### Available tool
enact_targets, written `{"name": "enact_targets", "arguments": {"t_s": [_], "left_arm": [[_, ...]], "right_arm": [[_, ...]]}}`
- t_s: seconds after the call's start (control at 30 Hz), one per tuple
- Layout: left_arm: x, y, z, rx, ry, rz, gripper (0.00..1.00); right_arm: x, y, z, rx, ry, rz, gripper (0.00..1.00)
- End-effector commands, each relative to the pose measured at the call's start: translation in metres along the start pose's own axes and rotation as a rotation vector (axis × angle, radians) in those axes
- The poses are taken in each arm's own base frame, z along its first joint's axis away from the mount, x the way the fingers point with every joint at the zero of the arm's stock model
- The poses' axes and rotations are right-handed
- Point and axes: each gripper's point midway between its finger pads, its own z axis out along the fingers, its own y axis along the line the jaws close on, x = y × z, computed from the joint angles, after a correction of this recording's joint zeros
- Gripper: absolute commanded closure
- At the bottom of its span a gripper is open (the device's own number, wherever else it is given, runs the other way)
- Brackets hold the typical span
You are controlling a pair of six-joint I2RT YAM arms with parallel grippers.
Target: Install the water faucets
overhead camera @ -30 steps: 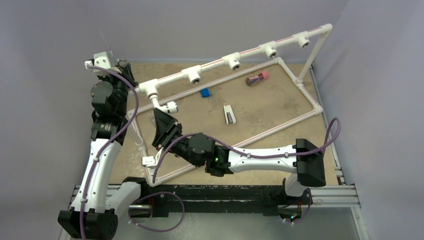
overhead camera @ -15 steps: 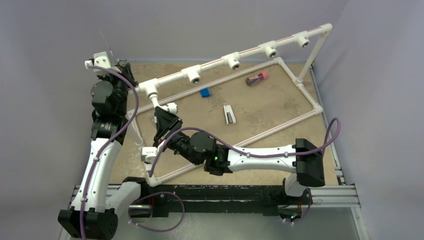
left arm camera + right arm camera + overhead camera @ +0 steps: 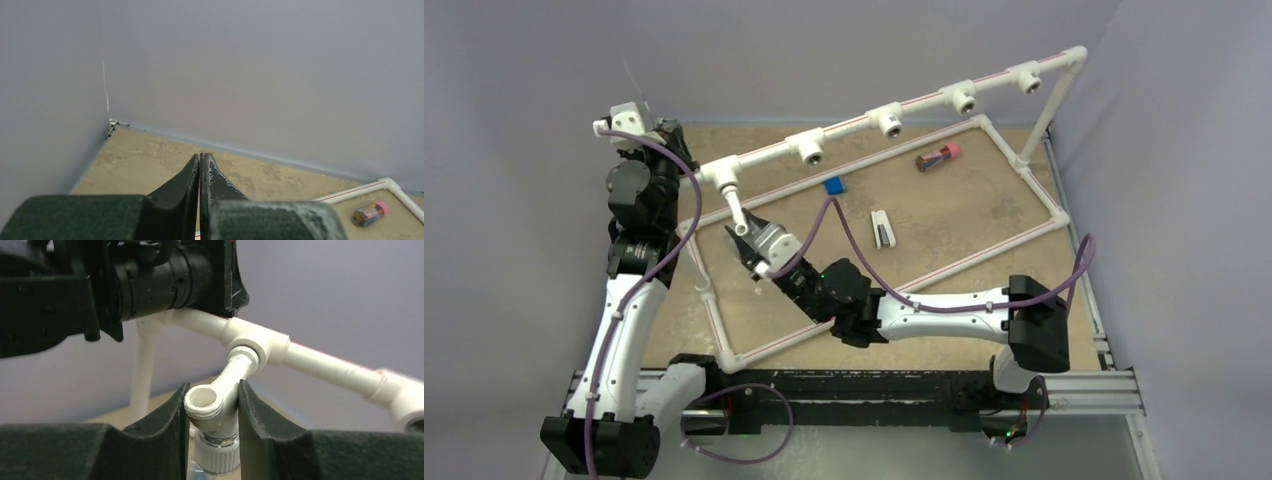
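Note:
One white water faucet (image 3: 738, 212) hangs from the leftmost T-fitting (image 3: 723, 176) of the raised pipe rail. My right gripper (image 3: 746, 236) is shut on it. In the right wrist view the faucet (image 3: 216, 412) sits between the black fingers (image 3: 167, 427), with its open threaded mouth facing the camera and its ribbed knob below. Its stem runs up into the T-fitting (image 3: 256, 346). My left gripper (image 3: 671, 143) is at the far left back corner, shut and empty, and its closed fingertips (image 3: 207, 165) point at the wall. No other faucet shows.
Several T-fittings (image 3: 889, 122) along the rail have bare sockets. A white pipe frame (image 3: 1024, 172) lies on the tan table. Inside it are a blue block (image 3: 834, 185), a flat white-and-black piece (image 3: 882, 229) and a pink-capped vial (image 3: 939, 156). The left arm (image 3: 125, 280) is at the rail's left end.
My right gripper has rolled its wrist over and closed round the faucet. The left arm has not moved.

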Motion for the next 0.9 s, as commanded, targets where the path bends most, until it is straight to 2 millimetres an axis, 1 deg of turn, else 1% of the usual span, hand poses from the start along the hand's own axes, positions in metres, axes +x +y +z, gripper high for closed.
{"name": "enact_targets", "arguments": {"t_s": [0.0, 0.2, 0.33, 0.47, 0.6, 0.63, 0.77, 0.87], "left_arm": [[0.119, 0.003, -0.027, 0.034, 0.414, 0.028, 1.0], [0.118, 0.002, -0.028, 0.035, 0.411, 0.028, 1.0], [0.117, 0.002, -0.028, 0.035, 0.407, 0.027, 1.0], [0.118, 0.002, -0.028, 0.036, 0.41, 0.027, 1.0], [0.118, 0.001, -0.028, 0.04, 0.41, 0.027, 1.0], [0.118, 0.001, -0.028, 0.04, 0.411, 0.026, 1.0], [0.117, 0.001, -0.028, 0.04, 0.409, 0.025, 1.0], [0.117, 0.001, -0.028, 0.04, 0.409, 0.025, 1.0]], "right_arm": [[-0.035, 0.012, 0.003, 0.014, -0.172, 0.799, 1.0], [-0.048, 0.007, 0.001, 0.041, -0.243, 1.226, 1.0], [-0.055, 0.007, -0.001, 0.024, -0.28, 1.461, 1.0], [-0.063, 0.002, -0.002, 0.008, -0.315, 1.629, 1.0], [-0.066, -0.001, -0.003, 0.001, -0.316, 1.711, 1.0], [-0.066, -0.001, -0.004, -0.002, -0.313, 1.724, 0.97], [-0.061, -0.002, -0.012, -0.003, -0.299, 1.738, 0.74], [-0.057, -0.005, -0.019, 0.009, -0.289, 1.724, 0.62]]}}
